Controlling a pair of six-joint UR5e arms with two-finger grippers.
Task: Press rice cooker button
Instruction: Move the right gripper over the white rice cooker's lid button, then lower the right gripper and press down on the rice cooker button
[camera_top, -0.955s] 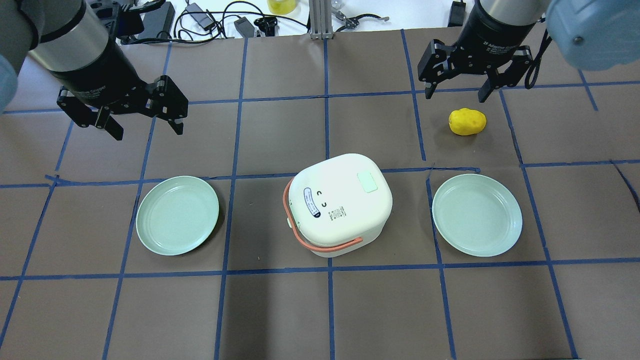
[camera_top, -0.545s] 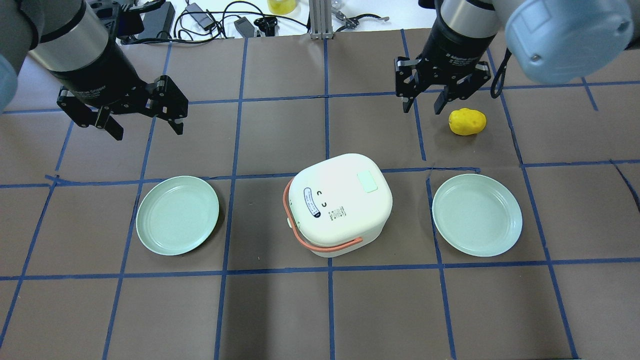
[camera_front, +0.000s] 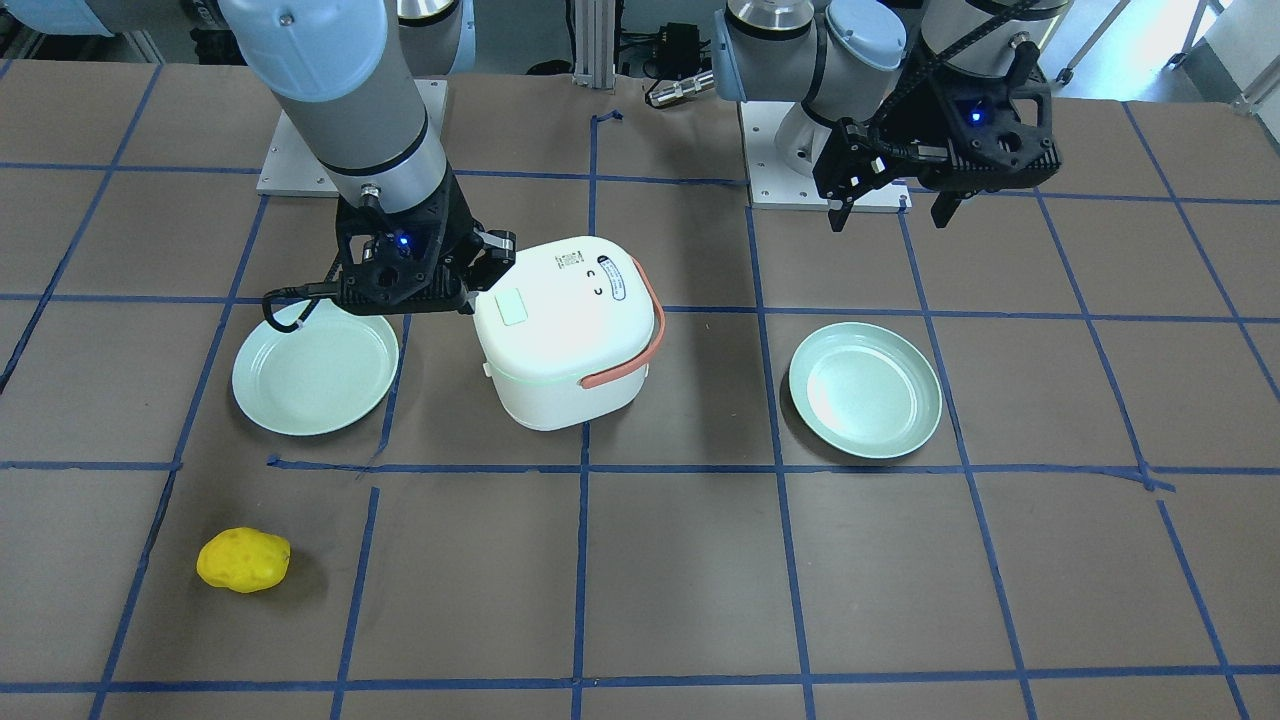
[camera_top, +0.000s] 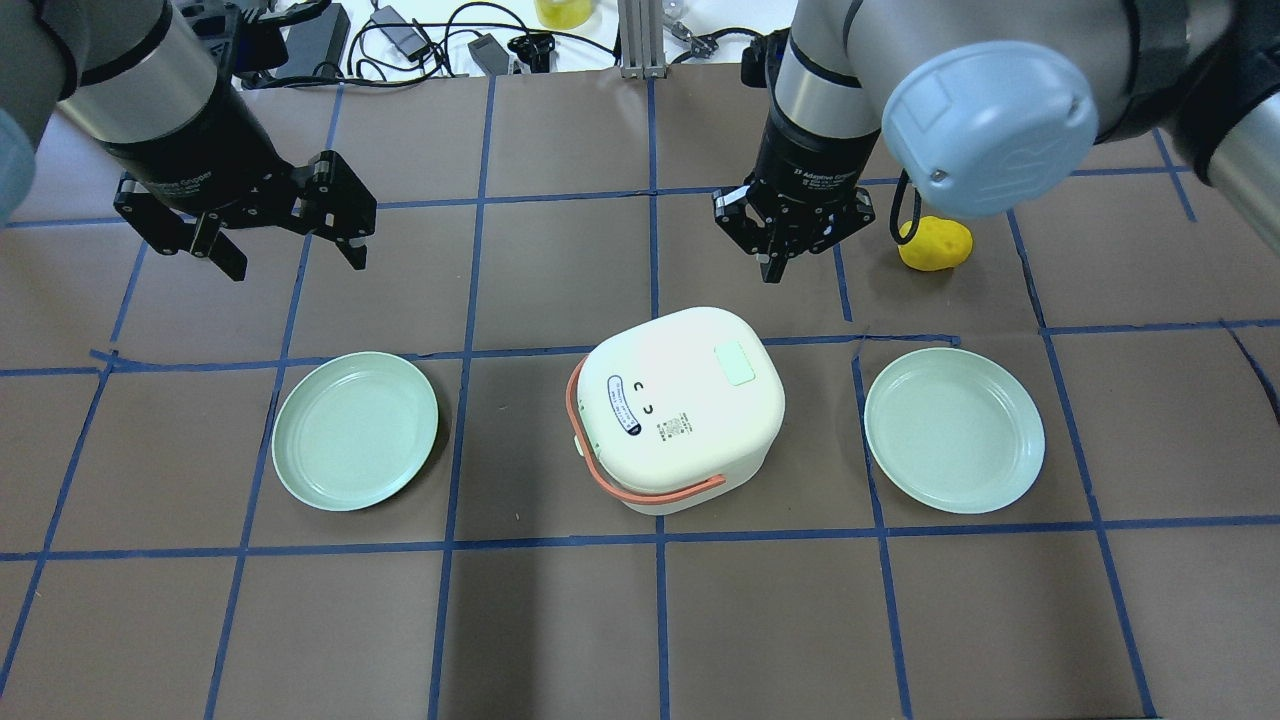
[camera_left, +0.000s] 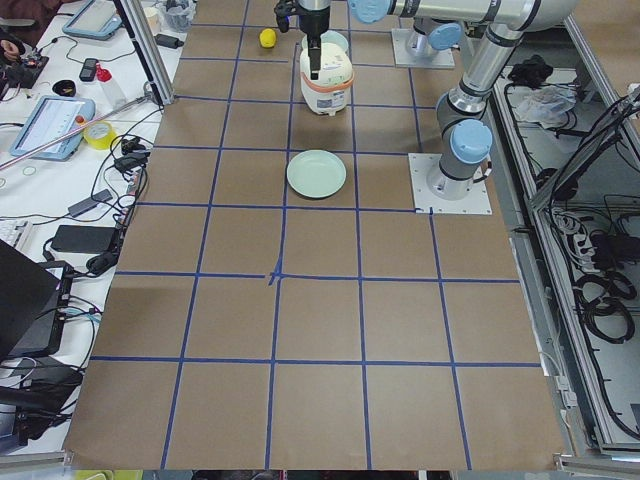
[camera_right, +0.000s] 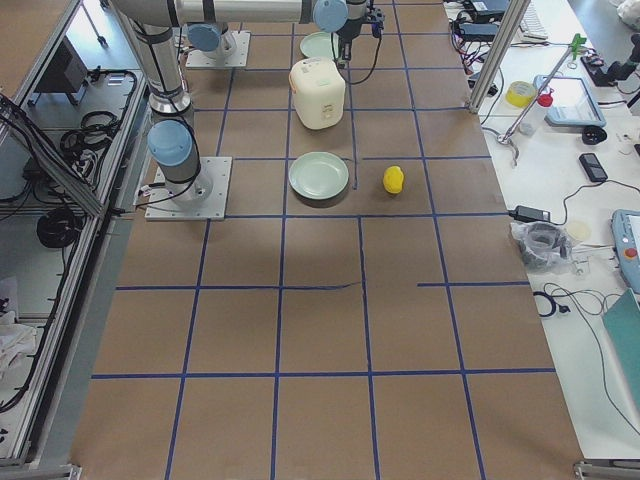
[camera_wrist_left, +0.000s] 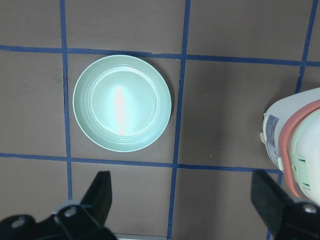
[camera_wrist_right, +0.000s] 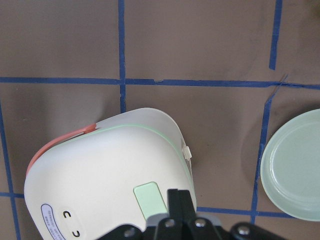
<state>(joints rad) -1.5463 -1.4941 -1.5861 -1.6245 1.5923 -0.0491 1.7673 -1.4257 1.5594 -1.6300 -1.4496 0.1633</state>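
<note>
The white rice cooker (camera_top: 690, 440) with a salmon handle stands mid-table. Its pale mint button (camera_top: 738, 363) sits in the lid's top near the right edge, and also shows in the front view (camera_front: 511, 307) and the right wrist view (camera_wrist_right: 150, 199). My right gripper (camera_top: 778, 262) is shut and empty. It hovers just beyond the cooker's far side, slightly right of the button. In the right wrist view its closed fingertips (camera_wrist_right: 180, 202) lie right beside the button. My left gripper (camera_top: 297, 265) is open and empty, far off at the back left.
Two mint plates lie either side of the cooker, one on the left (camera_top: 355, 430) and one on the right (camera_top: 954, 430). A yellow potato-like object (camera_top: 935, 245) lies behind the right plate, close to the right arm. Cables and tools line the table's far edge.
My right gripper has moved left and in toward the cooker, and its fingers have gone from open to shut. The left arm has not moved.
</note>
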